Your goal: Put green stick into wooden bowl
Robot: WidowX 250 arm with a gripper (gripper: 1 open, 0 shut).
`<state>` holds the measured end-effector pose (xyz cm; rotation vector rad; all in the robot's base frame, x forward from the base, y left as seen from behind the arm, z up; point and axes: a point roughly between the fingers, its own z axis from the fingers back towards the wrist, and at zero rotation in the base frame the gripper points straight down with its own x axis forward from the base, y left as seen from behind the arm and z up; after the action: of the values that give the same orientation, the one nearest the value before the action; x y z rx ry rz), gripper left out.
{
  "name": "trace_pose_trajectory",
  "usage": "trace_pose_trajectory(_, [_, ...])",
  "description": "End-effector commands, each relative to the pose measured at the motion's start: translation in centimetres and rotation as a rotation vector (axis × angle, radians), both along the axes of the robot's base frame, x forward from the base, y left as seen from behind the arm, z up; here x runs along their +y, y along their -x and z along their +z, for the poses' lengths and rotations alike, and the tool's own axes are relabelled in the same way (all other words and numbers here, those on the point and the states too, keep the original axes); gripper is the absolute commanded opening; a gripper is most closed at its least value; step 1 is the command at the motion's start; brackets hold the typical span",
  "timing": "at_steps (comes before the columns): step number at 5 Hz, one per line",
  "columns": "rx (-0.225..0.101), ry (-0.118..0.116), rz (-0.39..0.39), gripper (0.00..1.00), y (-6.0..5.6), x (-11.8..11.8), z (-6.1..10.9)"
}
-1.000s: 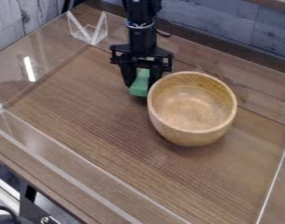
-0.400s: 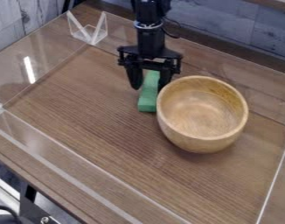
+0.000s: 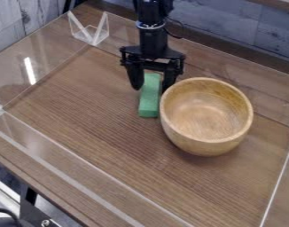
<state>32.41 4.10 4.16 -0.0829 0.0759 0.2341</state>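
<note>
The claw [image 3: 152,78] has just opened; its fingers stand wide astride the green block [image 3: 150,96], gripping nothing. The block lies on the table [image 3: 82,115], just beside the wooden bowl [image 3: 206,115], so it likely needs regrasping and lifting in.

Soft, even light is falling across the table [image 3: 82,120], with shadow darkening the bowl's [image 3: 205,116] near side and fine detail blurring

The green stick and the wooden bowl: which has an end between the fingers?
The green stick: its far end lies between the fingers; the wooden bowl stands outside them.
</note>
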Motion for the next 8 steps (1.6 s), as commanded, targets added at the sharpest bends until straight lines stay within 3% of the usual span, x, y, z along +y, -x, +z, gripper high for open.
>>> trace_pose_trajectory(1, [-0.077, -0.023, -0.006, 1.0, -0.5, 0.1, 2.0])
trace_pose_trajectory(8, [-0.055, -0.046, 0.0, 1.0, 0.8, 1.4, 0.8])
